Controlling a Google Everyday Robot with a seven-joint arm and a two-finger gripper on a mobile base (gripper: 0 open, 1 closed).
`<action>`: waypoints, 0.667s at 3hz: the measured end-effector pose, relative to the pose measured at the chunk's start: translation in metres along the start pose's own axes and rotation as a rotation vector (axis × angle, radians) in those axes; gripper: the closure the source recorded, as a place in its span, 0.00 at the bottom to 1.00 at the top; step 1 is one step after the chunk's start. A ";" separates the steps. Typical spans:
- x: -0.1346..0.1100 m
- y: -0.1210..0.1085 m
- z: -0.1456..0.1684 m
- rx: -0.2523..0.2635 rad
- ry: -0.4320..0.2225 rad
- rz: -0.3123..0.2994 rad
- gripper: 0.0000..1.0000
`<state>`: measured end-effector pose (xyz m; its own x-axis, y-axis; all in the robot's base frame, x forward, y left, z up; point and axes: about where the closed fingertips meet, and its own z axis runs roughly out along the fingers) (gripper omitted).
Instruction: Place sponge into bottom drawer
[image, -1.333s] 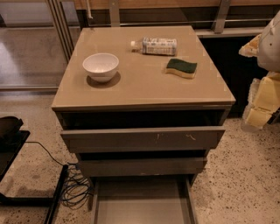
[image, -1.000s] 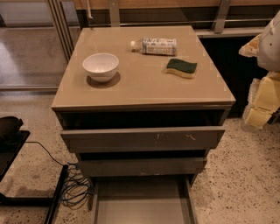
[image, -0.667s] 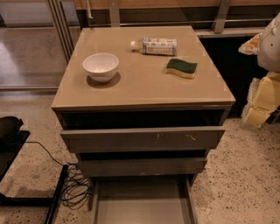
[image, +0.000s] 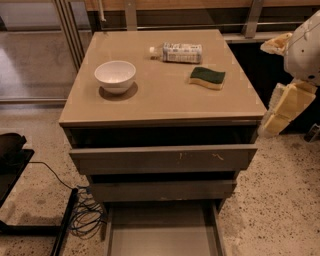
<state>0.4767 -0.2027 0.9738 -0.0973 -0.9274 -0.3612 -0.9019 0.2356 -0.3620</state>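
Observation:
The sponge (image: 207, 77), dark green on top with yellow foam under it, lies flat on the right part of the cabinet top (image: 165, 105). The bottom drawer (image: 162, 235) is pulled out at the lower edge of the view, and its flat grey floor shows nothing in it. My gripper (image: 275, 80) hangs off the cabinet's right side, to the right of the sponge and not touching it. Its two yellowish fingers (image: 289, 106) stand apart and hold nothing.
A white bowl (image: 115, 75) stands on the left of the top. A plastic bottle (image: 177, 52) lies on its side at the back. The top drawer (image: 162, 157) and the middle drawer (image: 162, 190) stick out slightly. Cables (image: 85, 217) and a dark stand lie on the floor at the left.
My gripper has shifted slightly left at the cabinet's right side. The sponge, bowl, bottle and drawers have not moved.

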 end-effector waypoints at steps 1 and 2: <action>0.000 0.000 0.000 0.000 0.000 0.000 0.00; -0.003 -0.007 0.006 0.001 0.015 0.010 0.00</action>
<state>0.4859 -0.1998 0.9725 -0.1123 -0.9294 -0.3516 -0.9005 0.2448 -0.3594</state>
